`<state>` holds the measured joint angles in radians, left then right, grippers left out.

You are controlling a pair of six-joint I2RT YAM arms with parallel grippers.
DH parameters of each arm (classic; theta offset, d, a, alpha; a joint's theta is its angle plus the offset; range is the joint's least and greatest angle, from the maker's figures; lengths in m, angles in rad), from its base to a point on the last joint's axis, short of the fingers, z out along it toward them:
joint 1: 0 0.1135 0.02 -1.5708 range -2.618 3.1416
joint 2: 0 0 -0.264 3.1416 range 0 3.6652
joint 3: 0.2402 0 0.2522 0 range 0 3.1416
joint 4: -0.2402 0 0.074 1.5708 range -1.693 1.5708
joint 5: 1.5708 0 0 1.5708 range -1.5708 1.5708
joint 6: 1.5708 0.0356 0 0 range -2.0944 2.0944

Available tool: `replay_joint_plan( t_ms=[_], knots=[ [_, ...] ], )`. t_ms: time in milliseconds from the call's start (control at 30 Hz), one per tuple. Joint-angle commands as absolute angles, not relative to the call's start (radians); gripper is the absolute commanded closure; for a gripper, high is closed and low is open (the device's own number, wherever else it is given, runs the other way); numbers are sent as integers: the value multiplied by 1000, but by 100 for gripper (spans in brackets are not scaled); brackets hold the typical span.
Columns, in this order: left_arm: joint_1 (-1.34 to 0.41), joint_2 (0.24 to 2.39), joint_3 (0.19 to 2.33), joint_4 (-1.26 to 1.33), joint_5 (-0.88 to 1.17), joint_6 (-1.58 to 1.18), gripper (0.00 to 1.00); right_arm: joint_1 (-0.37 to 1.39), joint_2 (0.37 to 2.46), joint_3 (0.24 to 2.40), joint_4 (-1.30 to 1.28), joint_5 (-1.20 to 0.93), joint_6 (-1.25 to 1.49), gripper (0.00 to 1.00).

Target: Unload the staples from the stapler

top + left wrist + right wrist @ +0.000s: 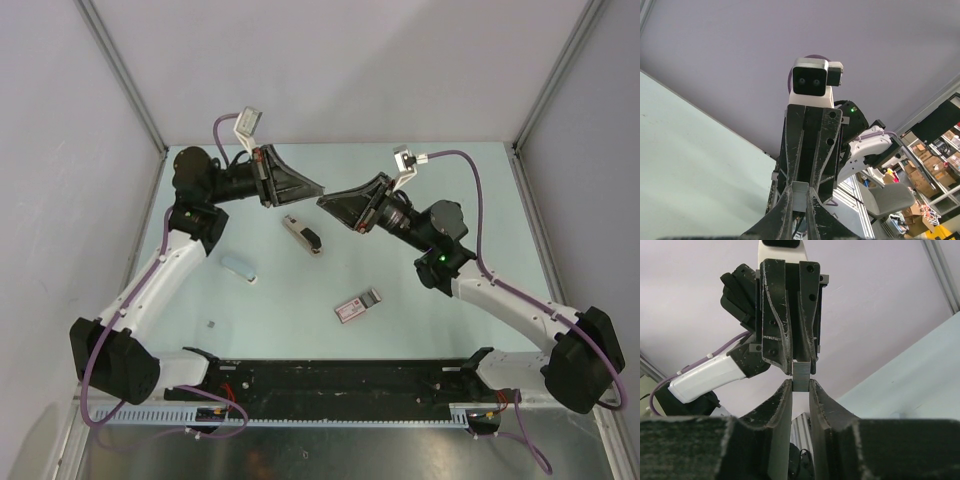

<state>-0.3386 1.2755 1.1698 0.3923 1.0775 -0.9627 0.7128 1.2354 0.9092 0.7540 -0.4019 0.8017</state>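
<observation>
The stapler [302,233], black with a silvery-grey end, lies on the pale green table below the spot where my two grippers meet. A short silvery strip of staples [801,376] is held in the air between both grippers, tip to tip. My left gripper [316,189] is shut on one end of the strip; in the left wrist view [801,194] the strip [803,200] sits between its fingers. My right gripper [326,201] is shut on the other end, seen in the right wrist view [800,386].
A flat pinkish-red and white box [358,306] lies nearer the front. A small pale blue oblong thing [240,267] lies front left, and a tiny grey bit [211,324] nearer the front than it. The black base rail [340,380] runs along the near edge.
</observation>
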Motion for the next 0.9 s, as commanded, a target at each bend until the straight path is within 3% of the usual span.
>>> replay_joint_plan(
  t_ms=[0,233,367,600,867],
  knots=[
    [-332,1235,1156,430,1074,-956,84,720,1237,949,804,-406,803,80],
    [-330,1230,1147,430,1076,-948,83,722,1236,950,797,-406,798,99],
    [-328,1224,1140,429,1080,-938,78,720,1227,950,761,-401,777,100],
    [-293,1215,1161,349,1074,-871,52,703,1188,950,524,-403,703,100],
    [-257,1240,1246,-99,967,-536,40,630,1140,950,132,-402,575,100]
  ],
)
